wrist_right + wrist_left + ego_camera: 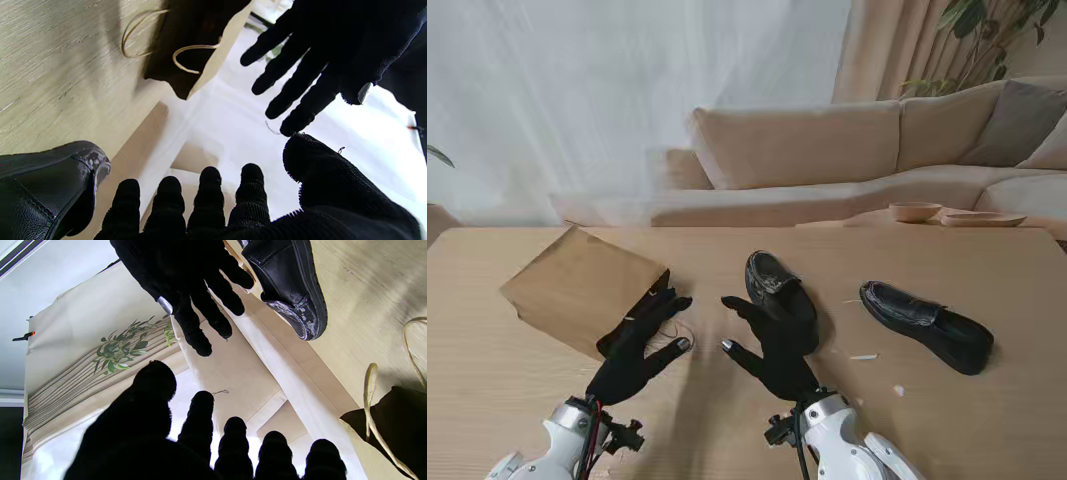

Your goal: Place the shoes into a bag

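Stand view showed a brown paper bag [582,285] lying flat on the bench [507,390] at the far left, its mouth and cord handles [677,335] toward the middle. Left robot hand [639,345] hovered at that mouth, fingers spread, holding nothing. Just right of it, across a small gap, the right robot hand [772,345] was likewise open and empty, fingers apart, its back covering the near end of one black shoe [772,280]. It was not touching that shoe. A second black shoe [927,322] lay well apart at the right. Two white scraps [864,357] sat near it.
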`<state>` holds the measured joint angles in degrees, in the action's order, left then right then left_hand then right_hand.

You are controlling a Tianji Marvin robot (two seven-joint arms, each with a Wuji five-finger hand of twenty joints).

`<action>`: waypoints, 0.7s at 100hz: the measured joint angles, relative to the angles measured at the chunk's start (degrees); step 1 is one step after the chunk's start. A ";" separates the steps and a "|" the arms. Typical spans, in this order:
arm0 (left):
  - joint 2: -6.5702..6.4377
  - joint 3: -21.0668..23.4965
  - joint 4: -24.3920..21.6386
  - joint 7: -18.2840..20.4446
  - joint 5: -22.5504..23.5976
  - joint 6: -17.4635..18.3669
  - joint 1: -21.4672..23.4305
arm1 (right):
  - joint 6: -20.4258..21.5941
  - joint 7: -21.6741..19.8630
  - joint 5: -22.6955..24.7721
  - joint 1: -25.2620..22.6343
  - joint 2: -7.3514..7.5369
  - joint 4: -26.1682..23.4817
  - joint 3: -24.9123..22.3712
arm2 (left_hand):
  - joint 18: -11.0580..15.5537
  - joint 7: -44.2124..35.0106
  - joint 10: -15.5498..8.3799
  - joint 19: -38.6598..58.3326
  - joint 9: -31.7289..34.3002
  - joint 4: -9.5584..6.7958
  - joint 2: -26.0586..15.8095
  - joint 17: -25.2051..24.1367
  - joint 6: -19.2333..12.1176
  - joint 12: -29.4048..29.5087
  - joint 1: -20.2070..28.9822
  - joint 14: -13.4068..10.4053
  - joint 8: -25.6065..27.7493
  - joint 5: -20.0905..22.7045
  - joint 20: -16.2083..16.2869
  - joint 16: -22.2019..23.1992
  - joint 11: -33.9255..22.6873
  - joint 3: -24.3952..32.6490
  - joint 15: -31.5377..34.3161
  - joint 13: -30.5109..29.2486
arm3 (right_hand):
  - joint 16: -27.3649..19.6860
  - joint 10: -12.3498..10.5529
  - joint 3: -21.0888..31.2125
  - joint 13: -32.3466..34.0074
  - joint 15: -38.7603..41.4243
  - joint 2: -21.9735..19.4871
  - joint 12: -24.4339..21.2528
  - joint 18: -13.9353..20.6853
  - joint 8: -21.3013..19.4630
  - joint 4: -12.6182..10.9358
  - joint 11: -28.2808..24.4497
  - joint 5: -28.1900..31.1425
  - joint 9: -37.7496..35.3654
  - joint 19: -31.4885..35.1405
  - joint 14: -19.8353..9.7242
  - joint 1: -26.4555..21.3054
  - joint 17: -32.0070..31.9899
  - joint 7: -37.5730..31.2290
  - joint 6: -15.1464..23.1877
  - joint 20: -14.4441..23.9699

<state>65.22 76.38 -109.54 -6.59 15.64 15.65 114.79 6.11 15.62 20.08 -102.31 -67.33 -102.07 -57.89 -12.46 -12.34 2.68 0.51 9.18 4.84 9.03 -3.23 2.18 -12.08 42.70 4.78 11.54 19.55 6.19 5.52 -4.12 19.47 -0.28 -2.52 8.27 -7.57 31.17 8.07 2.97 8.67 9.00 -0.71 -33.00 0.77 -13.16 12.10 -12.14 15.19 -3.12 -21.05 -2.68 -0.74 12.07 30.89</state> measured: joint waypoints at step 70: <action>0.11 -0.04 1.24 -2.04 3.62 2.02 -0.86 | -8.74 0.87 7.85 -1.06 0.23 -3.28 -1.25 | 0.00 -0.51 -0.03 -0.05 0.00 0.00 0.00 0.00 0.00 0.00 1.00 -0.07 -0.12 -0.01 -1.33 -0.71 0.02 0.00 0.00 0.00 | 2.25 0.00 15.24 0.01 10.13 4.68 5.72 -1.57 -0.08 -7.41 -13.52 4.37 0.00 3.51 0.00 -1.52 5.09 -2.20 -0.09 0.70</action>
<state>65.33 76.35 -108.30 -8.64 19.26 17.67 113.92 -2.63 16.49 27.93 -103.37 -67.10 -105.34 -59.15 -12.46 -12.85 2.65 0.46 9.18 4.84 9.03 -3.23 2.18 -12.07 43.70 4.72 11.42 19.54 4.86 4.81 -4.10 19.47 -0.28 -2.52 10.52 -7.57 46.40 8.08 13.10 13.35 14.72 -2.28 -33.08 -6.64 -26.68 16.47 -12.14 18.70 -3.12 -22.57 2.41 -2.94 11.98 31.59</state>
